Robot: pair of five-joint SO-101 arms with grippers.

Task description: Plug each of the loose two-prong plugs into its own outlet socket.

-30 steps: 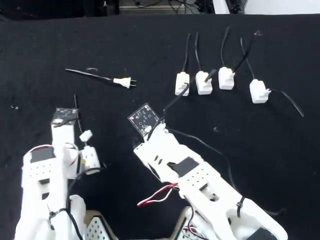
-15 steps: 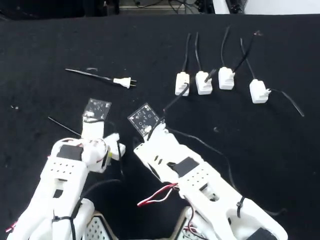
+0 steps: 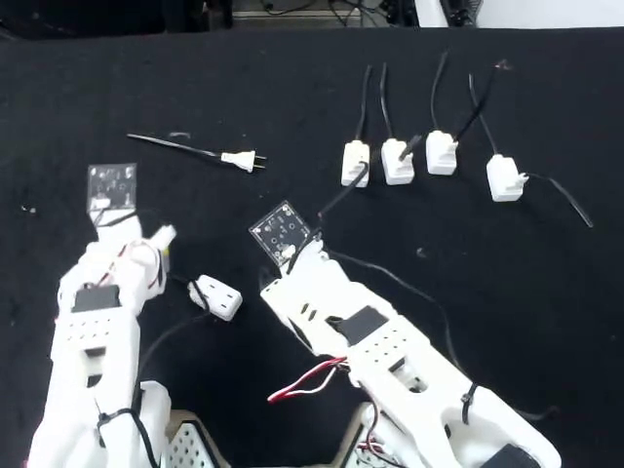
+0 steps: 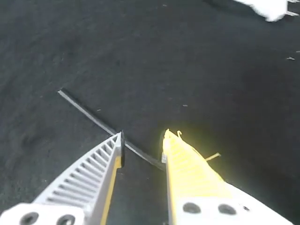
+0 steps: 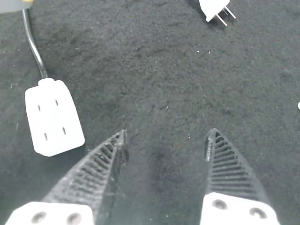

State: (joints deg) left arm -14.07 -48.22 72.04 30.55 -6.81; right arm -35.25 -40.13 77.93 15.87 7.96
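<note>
High view: a loose two-prong plug (image 3: 242, 160) with a thin black lead lies on the black table (image 3: 546, 322), well apart from a row of four white corded blocks (image 3: 398, 162) on the far side. A white outlet socket (image 3: 216, 297) lies between the two arms, untouched.

Left wrist view: the left gripper (image 4: 142, 140) has its fingers parted and grasps nothing. A thin black cord (image 4: 93, 119) lies on the cloth and runs between the fingertips.

Right wrist view: the right gripper (image 5: 166, 133) is spread wide and empty over bare cloth. A white socket block (image 5: 54, 117) with four slots and a black cord lies beside one finger. A white plug (image 5: 214, 9) lies farther off, prongs clear of any socket. Whether that block is the one between the arms cannot be told.
</note>
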